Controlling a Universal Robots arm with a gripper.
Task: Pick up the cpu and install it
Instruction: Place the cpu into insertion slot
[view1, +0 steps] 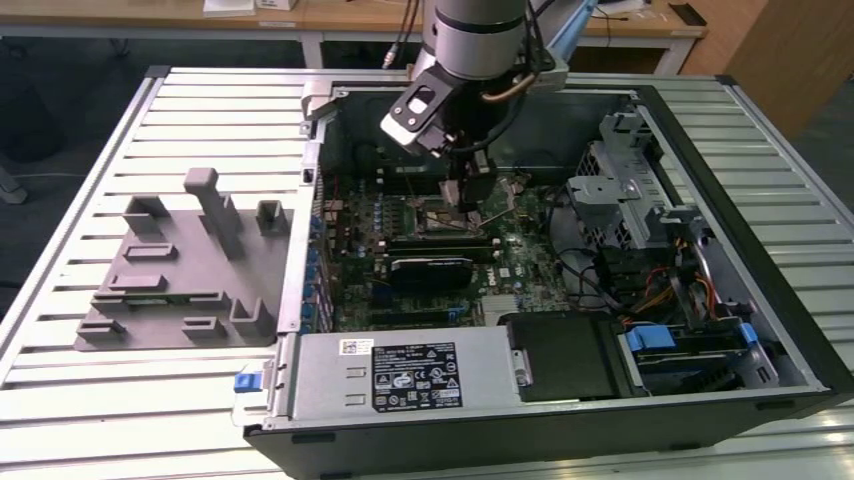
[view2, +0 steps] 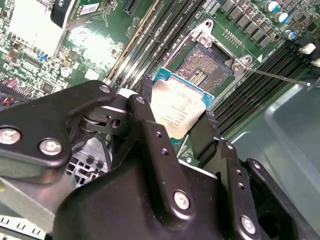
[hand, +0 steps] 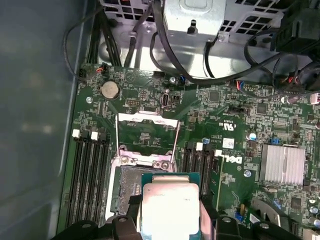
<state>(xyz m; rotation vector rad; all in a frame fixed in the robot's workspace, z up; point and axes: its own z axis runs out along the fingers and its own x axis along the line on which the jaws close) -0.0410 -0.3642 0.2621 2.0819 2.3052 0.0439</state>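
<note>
1. Gripper (view2: 177, 102) clamps cpu (view2: 176, 114) by its edges, just above the open socket (view2: 206, 70).
2. Case (view1: 534, 440) lies open on slatted table (view1: 200, 110), with a grey jig (view1: 174, 270) beside it.
3. Wooden desks (view1: 360, 15) behind.

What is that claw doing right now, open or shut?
Claw: closed, holding the small flat square silver-topped chip by its edges.

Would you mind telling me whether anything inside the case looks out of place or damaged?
Nothing looks damaged. The cpu is clamped in the hand above the open socket, not yet seated, with the retention plate standing open.
</note>
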